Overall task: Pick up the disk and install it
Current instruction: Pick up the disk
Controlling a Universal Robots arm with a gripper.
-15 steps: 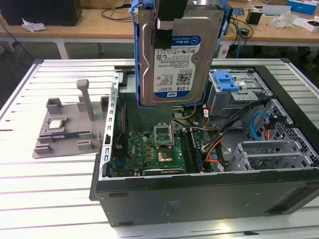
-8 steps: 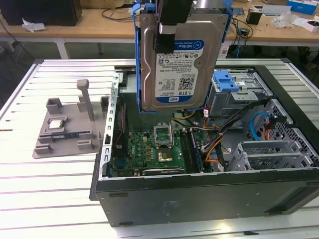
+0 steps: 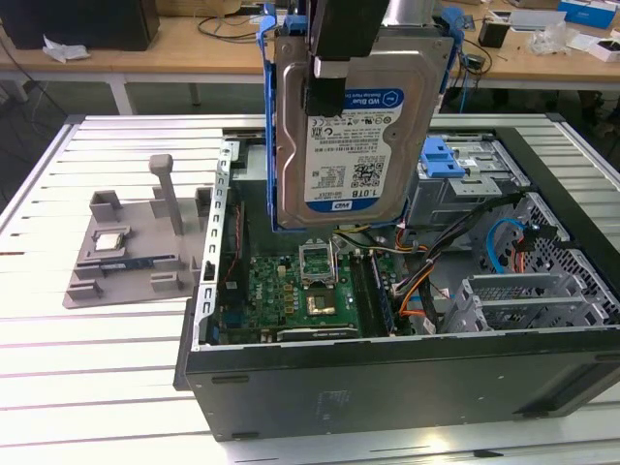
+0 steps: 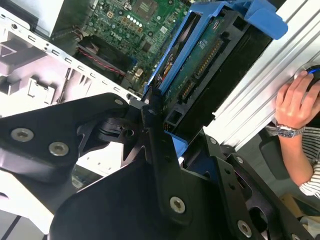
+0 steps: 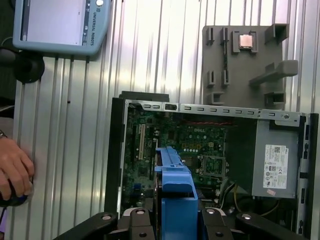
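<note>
Jaws clamped on disk [image 3: 358, 126]. It hangs upright, label out, above open case [image 3: 387, 378], over motherboard [image 3: 281, 291]. My read: grip square on flat faces, disk plumb, clear of cables [image 3: 436, 281]. Mind your hand [image 4: 292, 102] on desk [image 3: 97, 387].

disk [image 3: 373, 145] in gripper [image 3: 325, 89] above computer case [image 3: 387, 378], parts fixture [image 3: 92, 283] beside case on exterior view's left, both on table [image 3: 97, 387]
</note>
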